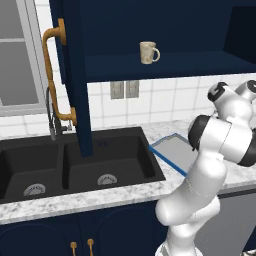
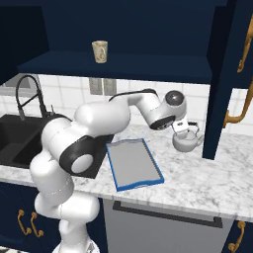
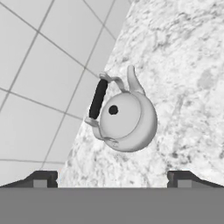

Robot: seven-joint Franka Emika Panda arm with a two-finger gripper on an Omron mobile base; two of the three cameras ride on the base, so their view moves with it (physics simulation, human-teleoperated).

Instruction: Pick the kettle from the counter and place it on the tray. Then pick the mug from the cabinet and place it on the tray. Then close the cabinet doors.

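The end effector (image 3: 112, 178) hangs just above the kettle (image 3: 124, 116), its two fingertips (image 3: 41, 179) spread wide with nothing between them. The silvery kettle sits on the marble worktop (image 2: 197, 173) close to the tiled wall, just beyond the far right corner of the blue-rimmed tray (image 2: 133, 163), which lies flat beside the black sink (image 1: 75, 165). The cream mug (image 1: 149, 52) stands on the navy shelf of the open cabinet (image 1: 165, 65).

A glossy white arm (image 2: 99, 121) of rounded, bulbous segments is seen, joined by black bands and grey-capped joint ends.
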